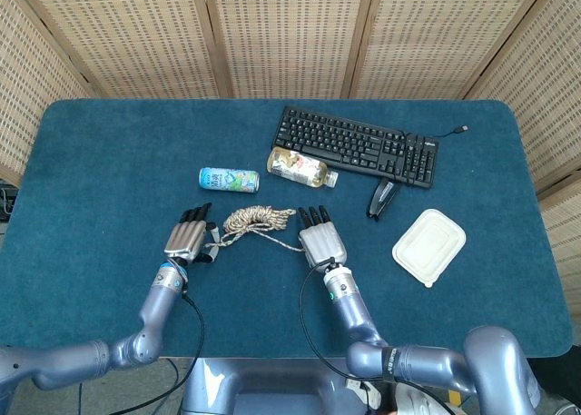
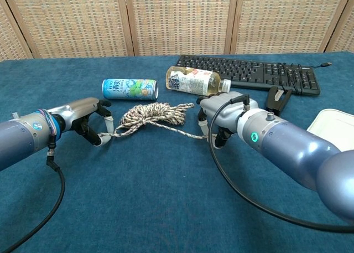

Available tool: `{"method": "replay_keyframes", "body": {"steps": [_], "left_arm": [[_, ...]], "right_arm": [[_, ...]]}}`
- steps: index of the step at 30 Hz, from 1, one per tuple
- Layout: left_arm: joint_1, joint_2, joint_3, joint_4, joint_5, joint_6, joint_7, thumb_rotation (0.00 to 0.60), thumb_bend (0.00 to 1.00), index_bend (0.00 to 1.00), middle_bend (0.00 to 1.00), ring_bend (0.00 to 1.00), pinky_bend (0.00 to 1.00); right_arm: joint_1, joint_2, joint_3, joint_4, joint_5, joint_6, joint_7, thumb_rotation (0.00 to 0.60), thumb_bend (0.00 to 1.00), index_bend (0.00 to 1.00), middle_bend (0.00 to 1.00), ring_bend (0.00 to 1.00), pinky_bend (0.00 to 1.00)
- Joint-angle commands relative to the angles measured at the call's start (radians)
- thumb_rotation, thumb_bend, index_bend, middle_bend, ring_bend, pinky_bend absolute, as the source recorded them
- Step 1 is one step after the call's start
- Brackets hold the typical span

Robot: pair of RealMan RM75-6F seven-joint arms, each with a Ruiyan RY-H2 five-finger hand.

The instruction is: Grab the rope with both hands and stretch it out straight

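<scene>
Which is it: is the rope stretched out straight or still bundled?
Mostly bundled: the rope is a coiled clump, with only two strands running out.

can (image 1: 229, 179) and bottle (image 1: 300, 168) behind (lying), bare cloth (image 1: 109, 152) in front

**tabletop_newb:** ok quick headcount, what's actually on the blue table (image 1: 109, 152)?

**ropewatcher:** going by kind, one of each as far as I can see. One rope (image 1: 257, 222), bundled up. One drink can (image 1: 229, 180) lying on its side. One plastic bottle (image 1: 300, 168), also on its side. One black keyboard (image 1: 358, 144). One black stapler (image 1: 382, 199). One white lidded container (image 1: 428, 245).

**tabletop_newb:** so six loose things. and the robot bits?

**ropewatcher:** two hands, a left hand (image 1: 188, 236) and a right hand (image 1: 320, 241), one per arm. Behind the table there's a wicker screen (image 1: 290, 34) with several panels, can't count them all from here.
</scene>
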Motion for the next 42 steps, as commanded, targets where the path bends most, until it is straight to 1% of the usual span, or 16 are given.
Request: {"method": "replay_keyframes", "body": {"steps": [1,5,8,16,25,30,42], "left_arm": [[-0.001,-0.003,0.002,0.002,0.007,0.002,-0.002,0.6,0.44,0.54,0.0,0.0,0.0],[0.001,-0.013,0.007,0.013,0.021,0.007,-0.007,0.6,0.49,0.55,0.0,0.0,0.0],[0.002,-0.018,0.008,0.019,0.029,0.008,-0.013,0.6,0.5,0.56,0.0,0.0,0.0],[0.005,-0.025,0.007,0.029,0.041,0.019,-0.016,0.6,0.5,0.63,0.0,0.0,0.0],[0.021,-0.025,0.0,0.039,0.094,0.049,-0.054,0.6,0.5,0.72,0.0,0.0,0.0],[0.035,-0.002,-0.001,0.03,0.137,0.073,-0.073,0.6,0.5,0.77,0.0,0.0,0.0],[0.071,0.097,-0.002,0.009,0.187,0.105,-0.084,0.6,0.5,0.8,0.0,0.0,0.0]], "right_arm": [[0.0,-0.001,-0.002,0.0,0.0,-0.001,-0.001,0.6,0.45,0.75,0.04,0.0,0.0],[0.001,-0.005,-0.004,0.005,0.002,-0.002,-0.002,0.6,0.45,0.75,0.04,0.0,0.0],[0.002,-0.008,-0.006,0.009,0.003,-0.002,-0.004,0.6,0.45,0.75,0.04,0.0,0.0],[0.002,-0.011,-0.007,0.011,0.002,0.001,-0.005,0.6,0.45,0.76,0.05,0.0,0.0],[-0.002,-0.007,-0.01,0.003,-0.023,0.017,0.002,0.6,0.45,0.76,0.05,0.0,0.0],[-0.007,0.003,-0.01,-0.005,-0.04,0.026,0.007,0.6,0.45,0.77,0.06,0.0,0.0],[-0.029,0.06,-0.022,-0.032,-0.087,0.051,0.021,0.6,0.45,0.77,0.07,0.0,0.0]]}}
